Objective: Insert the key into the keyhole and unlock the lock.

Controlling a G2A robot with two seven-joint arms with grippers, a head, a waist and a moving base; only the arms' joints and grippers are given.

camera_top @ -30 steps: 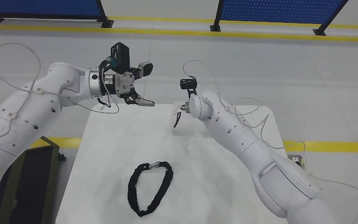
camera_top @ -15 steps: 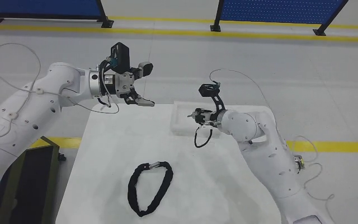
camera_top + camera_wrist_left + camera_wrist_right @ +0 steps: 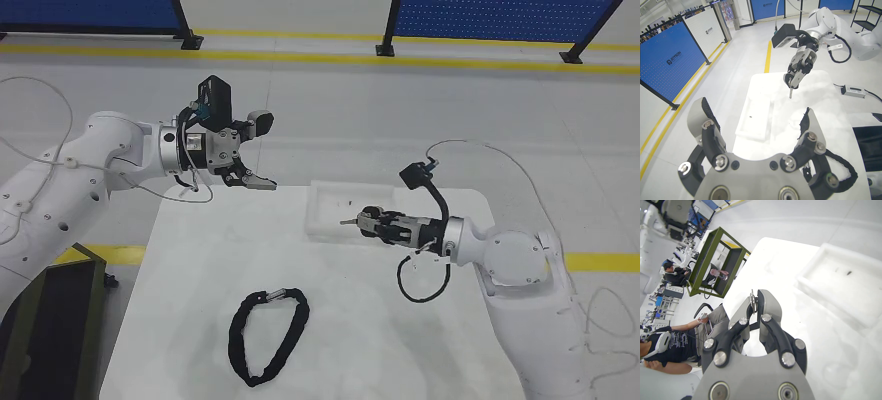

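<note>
Pinches the key (image 3: 790, 92) tight in the right gripper (image 3: 362, 218) by the far tray (image 3: 325, 232); holds the left gripper (image 3: 262, 152) spread apart at far left

White tabletop (image 3: 190, 300) is lying open around the chain lock (image 3: 268, 335); the tray (image 3: 322, 232) is blocking the far edge; the right gripper (image 3: 362, 219), gripping the key (image 3: 346, 219), is hanging in the air by that tray.

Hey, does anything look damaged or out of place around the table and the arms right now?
Yes: the black rubber pads on the left pincer look frayed, with ragged, torn edges on both sides. Nothing else stands out; the right pincer holds the small silver key.
</note>
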